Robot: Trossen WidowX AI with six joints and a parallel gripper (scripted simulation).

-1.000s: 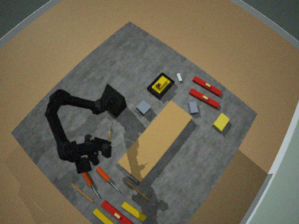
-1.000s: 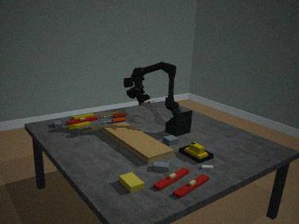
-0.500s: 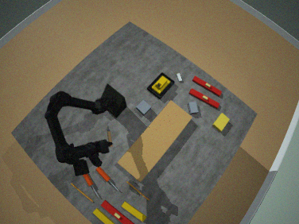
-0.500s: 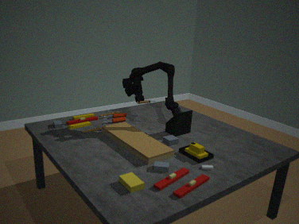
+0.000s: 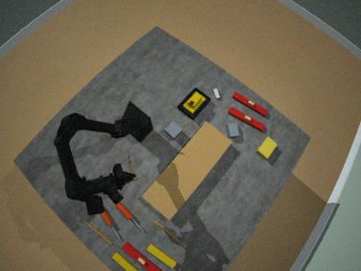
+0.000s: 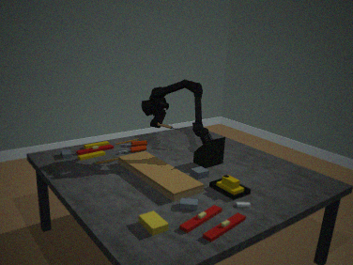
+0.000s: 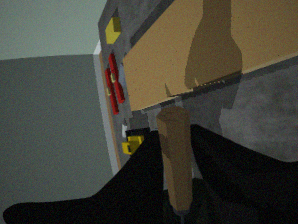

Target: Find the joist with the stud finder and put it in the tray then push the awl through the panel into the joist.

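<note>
My gripper point(image 5: 130, 176) point(image 6: 159, 124) point(image 7: 174, 134) is shut on the awl point(image 5: 133, 171) point(image 6: 165, 125) point(image 7: 175, 155) by its wooden handle. The awl is held in the air, lying far over from upright, beside the floor panel point(image 5: 197, 159) point(image 6: 161, 176) point(image 7: 165, 60) on the arm's side. Its thin metal shaft shows faintly in the top view and at the bottom of the wrist view. The yellow stud finder point(image 5: 194, 102) point(image 6: 230, 185) point(image 7: 132, 145) sits in the black tray point(image 5: 193, 115) point(image 6: 224, 193). The joist is hidden under the panel.
Grey blocks point(image 5: 173, 130) point(image 5: 233, 130) lie near the panel's tray end. Red levels point(image 5: 250, 104) point(image 5: 247, 119) and a yellow block point(image 5: 267, 147) lie beyond. Orange-handled screwdrivers point(image 5: 124, 210) point(image 5: 106, 217), thin sticks point(image 5: 99, 234), another red level and yellow bars point(image 5: 161, 256) lie beyond the other end.
</note>
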